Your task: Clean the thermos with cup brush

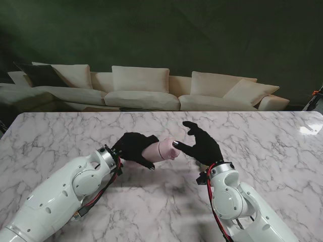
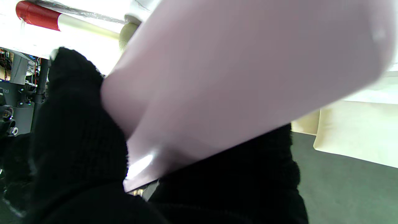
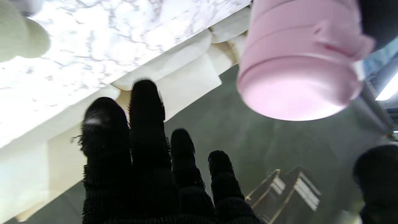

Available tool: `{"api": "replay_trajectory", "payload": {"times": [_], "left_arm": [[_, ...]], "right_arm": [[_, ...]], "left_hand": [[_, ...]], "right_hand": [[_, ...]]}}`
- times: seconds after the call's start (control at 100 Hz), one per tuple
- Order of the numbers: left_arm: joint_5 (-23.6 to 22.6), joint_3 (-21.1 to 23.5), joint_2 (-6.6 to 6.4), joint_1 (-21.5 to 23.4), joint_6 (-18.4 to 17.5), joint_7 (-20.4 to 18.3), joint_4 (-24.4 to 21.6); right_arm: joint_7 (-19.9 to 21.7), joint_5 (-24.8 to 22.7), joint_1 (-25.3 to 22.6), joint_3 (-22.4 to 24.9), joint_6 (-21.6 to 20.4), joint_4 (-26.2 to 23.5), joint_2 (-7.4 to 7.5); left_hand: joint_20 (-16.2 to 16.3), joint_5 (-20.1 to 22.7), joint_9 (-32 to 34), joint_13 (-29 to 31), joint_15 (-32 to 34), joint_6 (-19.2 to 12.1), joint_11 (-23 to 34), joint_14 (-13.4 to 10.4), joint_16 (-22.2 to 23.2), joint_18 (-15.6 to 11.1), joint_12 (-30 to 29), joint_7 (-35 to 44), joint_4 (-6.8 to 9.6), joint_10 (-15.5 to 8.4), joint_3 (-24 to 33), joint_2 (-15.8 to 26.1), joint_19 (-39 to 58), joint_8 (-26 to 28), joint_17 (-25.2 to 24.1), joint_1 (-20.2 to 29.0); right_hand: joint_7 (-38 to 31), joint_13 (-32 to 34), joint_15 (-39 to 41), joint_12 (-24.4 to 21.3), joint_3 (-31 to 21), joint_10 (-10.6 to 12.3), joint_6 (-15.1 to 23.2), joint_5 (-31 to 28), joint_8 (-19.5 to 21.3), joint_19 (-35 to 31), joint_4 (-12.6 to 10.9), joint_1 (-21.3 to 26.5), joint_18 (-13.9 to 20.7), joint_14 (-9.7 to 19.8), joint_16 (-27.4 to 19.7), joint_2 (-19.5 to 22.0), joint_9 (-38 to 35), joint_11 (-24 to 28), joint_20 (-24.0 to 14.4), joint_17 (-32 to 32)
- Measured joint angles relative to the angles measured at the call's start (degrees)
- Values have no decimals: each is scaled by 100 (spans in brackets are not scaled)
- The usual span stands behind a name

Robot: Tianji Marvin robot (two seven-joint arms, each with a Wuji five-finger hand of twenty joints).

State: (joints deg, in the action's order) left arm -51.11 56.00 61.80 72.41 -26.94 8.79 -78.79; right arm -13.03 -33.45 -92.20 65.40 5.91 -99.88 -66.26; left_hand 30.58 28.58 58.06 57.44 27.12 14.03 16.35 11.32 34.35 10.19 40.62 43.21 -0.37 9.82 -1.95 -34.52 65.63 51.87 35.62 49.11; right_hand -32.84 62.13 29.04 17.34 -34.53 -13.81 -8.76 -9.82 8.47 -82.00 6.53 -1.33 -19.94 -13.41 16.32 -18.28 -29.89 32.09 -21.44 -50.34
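The stand view showed the left robot hand (image 1: 133,147) wrapped around a pink thermos (image 1: 162,149), held lying sideways, seemingly clear of the marble surface (image 1: 60,136) near its middle, lid end toward the right robot hand (image 1: 200,144). That right robot hand was spread, fingers apart, holding nothing, its thumb tip just beside or touching the lid. A cup brush could be made out in the left wrist view.

The likely trouble was the lid: it appeared closed, so brushing could not begin, and a twist from the right might have turned the smooth body within the left grasp or pulled it free onto the marble. Beyond the far edge stood a cream sofa (image 1: 146,88). Nothing lay between the hands and the thermos.
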Motion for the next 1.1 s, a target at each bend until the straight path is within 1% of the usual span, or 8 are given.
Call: {"api": "replay_trajectory", "payload": {"times": [0.1, 0.34, 0.44, 0.54, 0.72, 0.91, 1.0, 1.1], "left_arm": [[1, -5, 0, -1, -3, -15, -6], [36, -53, -2, -34, 6, -57, 1], [36, -61, -2, -41, 3, -69, 5], [38, -66, -2, -46, 2, -73, 10], [45, -91, -19, -32, -2, -85, 42], [49, -120, -21, -30, -2, -85, 65], [49, -129, -20, -33, 2, -84, 82], [49, -141, -19, -36, 11, -84, 98]], "right_arm": [[175, -1, -2, -25, 301, -69, 14], [441, 193, 162, -253, 459, -89, 44], [525, 358, 255, -336, 411, -69, 44], [790, 504, 312, -349, 195, -55, 49], [1286, 527, 383, -298, -124, -29, 166], [1123, 649, 451, -341, -672, 183, 198], [1078, 572, 462, -362, -808, 218, 195], [1068, 337, 487, -385, -929, 243, 198]], "left_hand": [[0, 0, 0, 0, 0, 0, 0, 0, 0, 0, 0, 0, 0, 0, 0, 0, 0, 0, 0, 0], [0, 0, 0, 0, 0, 0, 0, 0, 0, 0, 1, 0, 0, 0, 0, 0, 1, 0, 0, 0], [0, 0, 0, 0, 0, 0, 0, 0, 0, 0, 1, 0, 0, 0, 0, 0, 1, 0, 0, 0], [0, 0, 0, 0, 0, 0, 0, 0, -12, 0, 1, 0, 0, 0, 0, 0, 1, 18, 0, 0], [-1, 0, 0, 0, -1, -9, 3, 0, -49, 0, 1, 49, 0, -2, 0, -54, 1, 118, 0, -5], [-1, 0, 0, 0, -1, -8, 3, 0, -82, 0, 1, 56, 0, -3, -1, -54, 1, 121, 0, -5], [-1, 0, 0, 0, -1, -8, 3, 0, -82, 0, 1, 56, 0, -3, -1, -54, 1, 121, 0, -5], [-1, 0, 0, 0, -1, -21, 3, 0, -84, 0, 1, 59, 0, -4, -1, -67, 1, 122, 0, -5]], "right_hand": [[-150, 904, 933, 96, -100, -8, -78, -517, -1, -770, 0, -159, -18, 22, 277, -1, -885, 214, 243, -957], [-363, 1046, 3109, 280, -90, 7, -84, -1716, 173, -1729, -1, -70, 113, 139, 1178, -4, -2099, 740, -164, -1254], [-509, 1047, 3105, 275, -2, -62, -127, -2222, 321, -1749, -12, 676, 115, 145, 1181, -15, -2239, 745, -209, -1257], [-385, 1048, 2627, 219, 419, -58, -290, -2078, 588, -1545, -175, 1579, 65, 144, 1173, -35, -2069, 659, -118, -1242], [73, 321, 1154, 218, 840, 224, -298, -1859, 957, -700, -275, 2377, -61, 95, 1143, 10, -838, 580, -97, 187], [175, -836, 951, 219, -98, 327, -294, -1966, 1087, -53, -276, 2355, -165, 212, 1245, -27, -79, 534, -597, 1378], [175, -986, 1157, 239, -665, 362, -281, -1974, 1150, -24, -276, 2384, -131, 362, 1316, -559, -43, 556, -747, 1425], [167, -1054, 1572, 553, -1455, 362, -211, -1974, 1304, -24, -175, 2579, 171, 361, 1521, -1305, -43, 1023, -797, 1084]]}}
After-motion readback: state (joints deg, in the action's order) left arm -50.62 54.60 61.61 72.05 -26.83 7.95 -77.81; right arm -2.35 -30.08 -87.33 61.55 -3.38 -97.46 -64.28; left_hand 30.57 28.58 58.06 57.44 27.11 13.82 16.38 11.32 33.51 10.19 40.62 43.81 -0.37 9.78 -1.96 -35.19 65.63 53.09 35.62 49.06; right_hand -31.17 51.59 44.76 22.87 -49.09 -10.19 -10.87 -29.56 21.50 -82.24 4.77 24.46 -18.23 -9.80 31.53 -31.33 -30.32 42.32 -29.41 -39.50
